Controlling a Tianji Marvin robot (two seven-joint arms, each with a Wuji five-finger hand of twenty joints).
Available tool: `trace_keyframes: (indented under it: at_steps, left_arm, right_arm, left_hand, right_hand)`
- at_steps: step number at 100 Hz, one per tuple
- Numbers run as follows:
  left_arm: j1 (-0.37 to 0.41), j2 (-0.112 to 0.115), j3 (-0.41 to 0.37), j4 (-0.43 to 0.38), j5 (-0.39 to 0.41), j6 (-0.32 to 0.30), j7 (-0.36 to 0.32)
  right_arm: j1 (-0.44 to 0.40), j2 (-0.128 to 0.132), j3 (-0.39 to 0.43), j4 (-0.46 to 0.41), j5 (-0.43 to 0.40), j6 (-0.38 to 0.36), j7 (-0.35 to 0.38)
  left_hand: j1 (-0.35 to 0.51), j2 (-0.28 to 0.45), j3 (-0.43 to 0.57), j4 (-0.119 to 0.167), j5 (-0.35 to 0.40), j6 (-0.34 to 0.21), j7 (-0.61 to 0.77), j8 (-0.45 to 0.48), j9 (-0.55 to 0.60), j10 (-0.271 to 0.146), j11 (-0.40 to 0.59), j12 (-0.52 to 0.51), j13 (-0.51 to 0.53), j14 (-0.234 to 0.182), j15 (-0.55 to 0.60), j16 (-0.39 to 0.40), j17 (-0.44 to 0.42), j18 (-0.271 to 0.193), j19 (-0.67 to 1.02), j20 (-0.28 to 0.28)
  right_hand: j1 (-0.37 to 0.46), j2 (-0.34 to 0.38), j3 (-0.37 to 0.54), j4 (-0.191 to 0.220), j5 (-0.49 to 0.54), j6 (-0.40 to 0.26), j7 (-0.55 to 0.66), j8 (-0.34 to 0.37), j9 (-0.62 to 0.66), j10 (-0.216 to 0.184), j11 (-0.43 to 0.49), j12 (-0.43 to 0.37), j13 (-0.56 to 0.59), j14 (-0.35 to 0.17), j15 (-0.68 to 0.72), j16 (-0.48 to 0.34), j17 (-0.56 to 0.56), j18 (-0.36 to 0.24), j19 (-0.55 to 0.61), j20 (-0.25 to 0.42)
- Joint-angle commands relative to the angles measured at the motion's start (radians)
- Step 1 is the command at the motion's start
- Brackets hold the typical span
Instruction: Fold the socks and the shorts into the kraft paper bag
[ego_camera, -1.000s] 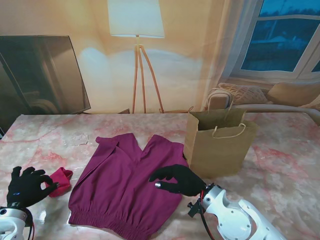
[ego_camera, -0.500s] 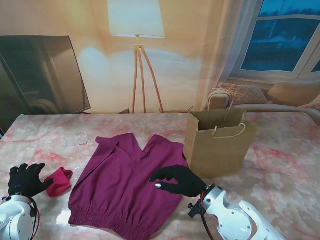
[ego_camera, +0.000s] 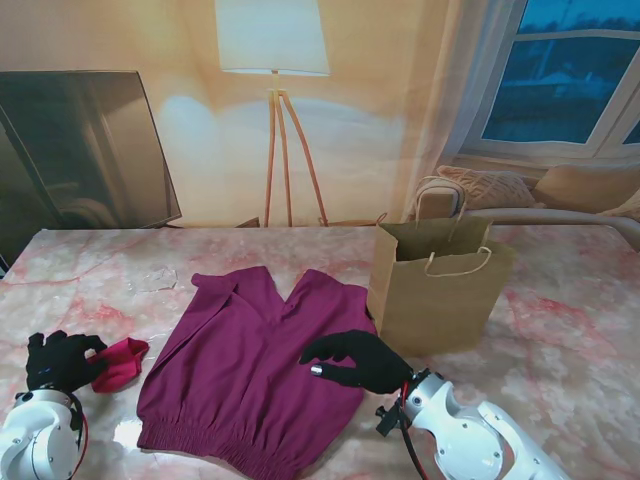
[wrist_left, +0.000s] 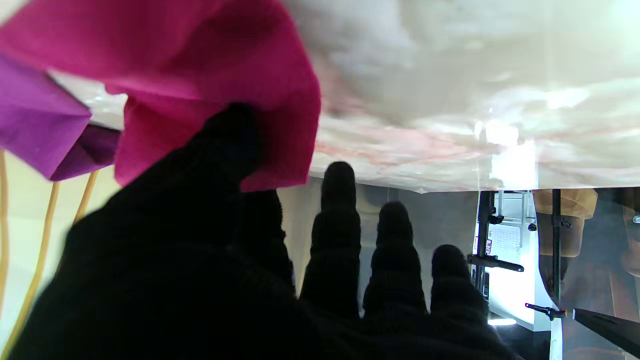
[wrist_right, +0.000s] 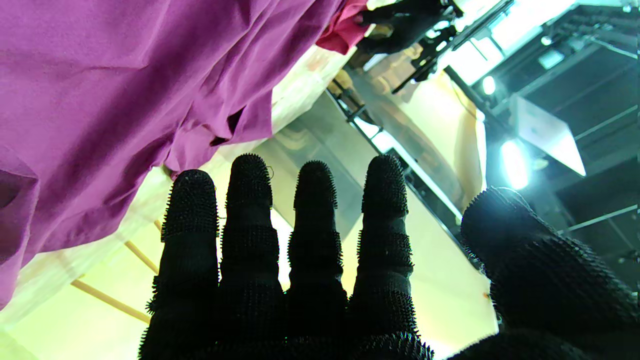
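The purple shorts (ego_camera: 245, 365) lie spread flat mid-table, waistband nearest me; they also show in the right wrist view (wrist_right: 100, 85). A red sock (ego_camera: 122, 362) lies crumpled to their left. My left hand (ego_camera: 58, 360) is at the sock's left edge. In the left wrist view my thumb is in front of the sock (wrist_left: 200, 75), the sock's edge is raised, and the forefinger is hidden behind it. The other three fingers are straight. My right hand (ego_camera: 357, 360) hovers over the shorts' right leg, fingers apart, holding nothing. The kraft paper bag (ego_camera: 440, 290) stands open at the right.
A crumpled piece of clear plastic (ego_camera: 152, 277) lies just left of the shorts' far end. A dark TV screen (ego_camera: 85, 150) and a floor lamp (ego_camera: 275, 120) stand beyond the far table edge. The marble table (ego_camera: 570, 330) extends right of the bag.
My left hand has turned and crept toward the sock, and its white wrist has risen into view. The sock's right tip has lifted a little. My right hand has not moved.
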Motion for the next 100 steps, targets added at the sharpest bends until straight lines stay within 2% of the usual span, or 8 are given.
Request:
trace_keyframes:
  at_steps: [1,10,20,33,44,59,79,100]
  left_arm:
    - [0.015,-0.009,-0.007,-0.038,-0.002,-0.018,0.028]
    - [0.04,-0.015,-0.02,-0.094,-0.002,-0.033,0.053]
    - [0.072,-0.018,-0.03,-0.17,0.023,-0.047,0.068]
    - [0.11,-0.021,-0.024,-0.266,0.061,-0.06,0.096]
    - [0.138,-0.023,0.004,-0.341,0.099,-0.055,0.126]
    - [0.171,-0.023,0.056,-0.431,0.131,-0.035,0.137]
    - [0.197,-0.025,0.124,-0.489,0.154,-0.013,0.173]
    - [0.217,-0.031,0.17,-0.498,0.149,-0.014,0.231]
  right_arm:
    - [-0.007,-0.004,-0.001,-0.014,-0.011,0.011,-0.01]
    - [-0.015,-0.007,0.005,-0.029,-0.027,0.023,-0.03]
    - [-0.024,-0.01,0.012,-0.049,-0.045,0.037,-0.048]
    - [-0.04,-0.015,0.018,-0.075,-0.071,0.057,-0.079]
    - [-0.054,-0.019,0.017,-0.097,-0.094,0.073,-0.111]
    - [-0.07,-0.022,0.013,-0.131,-0.141,0.104,-0.145]
    - [-0.055,-0.025,-0.027,-0.148,-0.16,0.144,-0.161]
    - [0.014,-0.038,-0.128,-0.115,-0.155,0.209,-0.187]
  left_hand:
    - [0.042,0.032,-0.015,-0.045,0.005,-0.035,0.043,0.044,0.085,-0.048,0.03,0.002,0.053,-0.024,0.041,0.019,-0.005,-0.021,0.02,0.05]
    - [0.042,0.07,-0.044,-0.052,0.028,0.006,0.014,0.052,0.196,-0.058,0.061,0.016,0.12,-0.023,0.07,0.031,-0.005,-0.026,0.033,0.062]
    - [0.036,0.08,-0.061,-0.054,0.046,0.011,0.003,0.056,0.272,-0.064,0.094,0.035,0.173,-0.014,0.094,0.042,0.005,-0.016,0.048,0.068]
    - [0.016,0.052,-0.055,-0.039,0.088,0.03,-0.017,0.059,0.339,-0.055,0.117,0.075,0.238,-0.004,0.11,0.058,0.007,0.013,0.114,0.064]
    - [0.001,0.02,-0.03,-0.045,0.117,0.052,-0.007,0.028,0.378,-0.041,0.125,0.111,0.285,0.006,0.127,0.076,0.01,0.035,0.192,0.028]
    - [0.0,0.004,-0.035,-0.044,0.146,0.075,0.007,0.013,0.417,-0.031,0.142,0.115,0.331,0.016,0.159,0.101,0.017,0.055,0.248,0.018]
    - [-0.001,-0.002,-0.033,-0.042,0.152,0.082,0.011,0.011,0.426,-0.025,0.146,0.126,0.349,0.022,0.168,0.116,0.015,0.066,0.283,0.003]
    - [0.004,-0.008,-0.03,-0.041,0.154,0.087,0.012,0.011,0.43,-0.019,0.147,0.137,0.36,0.026,0.174,0.126,0.012,0.072,0.303,-0.011]
  right_hand:
    - [0.003,0.028,-0.016,0.04,-0.002,-0.007,0.008,0.005,0.01,0.003,0.013,0.013,0.021,0.009,0.02,0.028,-0.003,0.005,0.039,0.036]
    - [0.004,0.022,-0.01,0.04,-0.008,-0.002,0.005,0.004,0.013,0.003,0.017,0.014,0.023,0.006,0.021,0.028,-0.001,0.004,0.039,0.036]
    - [0.005,0.007,0.004,0.041,-0.015,0.009,0.001,0.001,0.013,0.003,0.019,0.015,0.023,0.004,0.02,0.027,0.0,0.002,0.04,0.035]
    - [0.003,-0.038,0.044,0.039,-0.043,0.021,-0.013,-0.005,0.002,0.002,0.017,0.015,0.018,-0.004,0.014,0.022,-0.002,-0.005,0.034,0.03]
    - [0.007,-0.102,0.091,0.028,-0.083,0.045,-0.032,-0.014,-0.027,0.001,0.01,0.013,-0.002,-0.014,-0.002,0.01,-0.013,-0.018,0.013,0.02]
    - [-0.003,-0.177,0.127,0.013,-0.162,0.083,-0.066,-0.03,-0.102,0.002,-0.012,0.007,-0.056,-0.037,-0.039,-0.016,-0.037,-0.042,-0.032,0.003]
    - [0.027,-0.284,0.12,-0.03,-0.282,0.152,-0.12,-0.064,-0.246,0.018,-0.034,0.0,-0.161,-0.036,-0.082,-0.054,-0.1,-0.056,-0.118,-0.013]
    - [0.031,-0.37,0.148,-0.058,-0.417,0.225,-0.185,-0.108,-0.421,0.04,-0.038,-0.005,-0.305,0.004,-0.111,-0.092,-0.192,-0.04,-0.206,-0.011]
